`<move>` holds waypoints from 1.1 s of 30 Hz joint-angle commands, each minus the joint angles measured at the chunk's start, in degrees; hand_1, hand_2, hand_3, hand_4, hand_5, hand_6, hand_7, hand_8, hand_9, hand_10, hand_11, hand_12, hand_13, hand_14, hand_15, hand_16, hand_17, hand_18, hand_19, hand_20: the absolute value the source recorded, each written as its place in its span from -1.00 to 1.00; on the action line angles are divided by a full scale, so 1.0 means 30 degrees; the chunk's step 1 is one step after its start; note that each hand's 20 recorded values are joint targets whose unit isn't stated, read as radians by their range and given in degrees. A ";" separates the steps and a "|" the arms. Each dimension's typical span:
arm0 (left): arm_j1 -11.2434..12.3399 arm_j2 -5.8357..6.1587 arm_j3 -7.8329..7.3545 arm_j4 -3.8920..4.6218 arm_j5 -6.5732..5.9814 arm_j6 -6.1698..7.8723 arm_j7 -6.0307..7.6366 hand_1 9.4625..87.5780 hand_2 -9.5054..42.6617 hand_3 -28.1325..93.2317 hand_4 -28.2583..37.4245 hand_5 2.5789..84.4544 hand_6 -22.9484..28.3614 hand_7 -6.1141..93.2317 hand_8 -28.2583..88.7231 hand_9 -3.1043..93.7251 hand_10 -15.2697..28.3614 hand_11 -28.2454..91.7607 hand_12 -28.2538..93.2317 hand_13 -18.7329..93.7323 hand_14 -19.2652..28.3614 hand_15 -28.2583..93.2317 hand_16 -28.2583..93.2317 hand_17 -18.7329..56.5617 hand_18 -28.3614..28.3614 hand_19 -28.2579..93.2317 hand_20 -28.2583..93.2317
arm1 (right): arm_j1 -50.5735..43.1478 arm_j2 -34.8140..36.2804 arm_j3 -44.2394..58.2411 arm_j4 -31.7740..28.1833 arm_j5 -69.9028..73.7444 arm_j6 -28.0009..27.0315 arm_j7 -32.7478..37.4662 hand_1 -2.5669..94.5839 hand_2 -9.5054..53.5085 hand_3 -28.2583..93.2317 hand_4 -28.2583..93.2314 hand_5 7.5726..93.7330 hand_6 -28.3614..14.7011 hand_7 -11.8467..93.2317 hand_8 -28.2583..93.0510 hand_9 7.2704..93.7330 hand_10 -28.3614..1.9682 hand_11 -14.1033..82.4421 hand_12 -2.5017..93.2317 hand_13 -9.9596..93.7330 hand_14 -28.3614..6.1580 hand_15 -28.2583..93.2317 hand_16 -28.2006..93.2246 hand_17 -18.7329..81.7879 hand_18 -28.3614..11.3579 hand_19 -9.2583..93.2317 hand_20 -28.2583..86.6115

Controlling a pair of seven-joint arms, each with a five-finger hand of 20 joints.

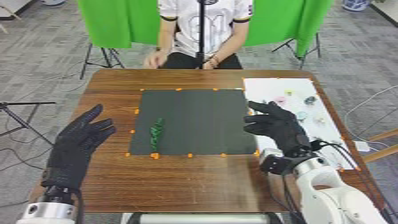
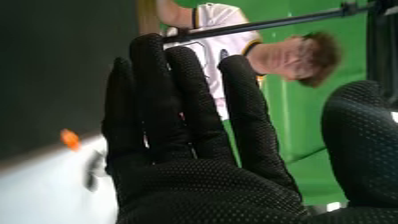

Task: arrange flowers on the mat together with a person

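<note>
A dark mat point(image 1: 200, 120) lies on the table, with a green leafy stem point(image 1: 156, 134) lying lengthwise near its left edge. Small flowers lie on the white sheet at the right: a pink one point(image 1: 281, 99), a dark one point(image 1: 310, 100) and a pale blue-green one point(image 1: 302, 115). My right hand point(image 1: 281, 129) is over the border between mat and sheet, holding nothing that I can see. In the right wrist view this right hand point(image 2: 209, 185) has its fingers straight and the thumb apart. My left hand point(image 1: 75, 142) is left of the mat, open and empty.
Orange tape pieces point(image 1: 155, 156) edge the mat. The white sheet point(image 1: 266, 87) runs along the table's right side. A person sits across the table behind a black upright pole point(image 1: 202, 37), hands near the far edge.
</note>
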 commanded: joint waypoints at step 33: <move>0.0606 0.0403 -0.0161 -0.0171 -0.0099 0.0328 0.0333 -0.69 -0.47 0.76 -1.00 -0.25 0.17 -0.56 -0.70 -0.25 0.63 -0.05 -0.36 -0.28 0.93 0.32 -0.70 -0.78 0.87 0.28 -0.44 | 0.1286 0.4751 -0.0778 0.0641 -2.2928 -0.3761 1.8019 -0.10 -0.96 0.54 -0.84 0.11 -0.13 -0.56 -0.69 0.17 -0.66 -0.34 -0.66 0.49 -0.31 0.50 -0.39 0.52 -0.24 1.00 -0.83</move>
